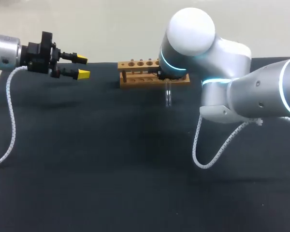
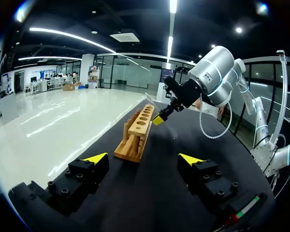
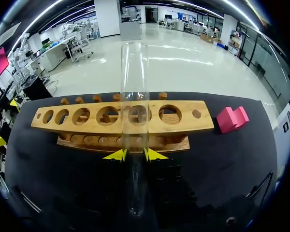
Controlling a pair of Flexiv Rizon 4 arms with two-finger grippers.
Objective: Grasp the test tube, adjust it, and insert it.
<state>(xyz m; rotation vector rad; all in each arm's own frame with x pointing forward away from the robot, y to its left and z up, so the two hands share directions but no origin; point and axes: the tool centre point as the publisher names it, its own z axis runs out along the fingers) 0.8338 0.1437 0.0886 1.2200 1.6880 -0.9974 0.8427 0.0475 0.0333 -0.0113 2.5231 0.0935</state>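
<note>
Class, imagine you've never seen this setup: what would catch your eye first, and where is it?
The clear test tube stands out, held tilted in the right gripper just in front of the wooden rack at the far side of the table. Next comes the left gripper, open and empty, hovering off to the rack's left with yellow tips pointing toward it.

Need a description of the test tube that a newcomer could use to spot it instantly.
On the black table, find the wooden rack with a row of holes near the far edge. Just in front of it, the right tool pinches the test tube between its yellow tips. It is the only clear glass item, a slim cylinder.
</note>
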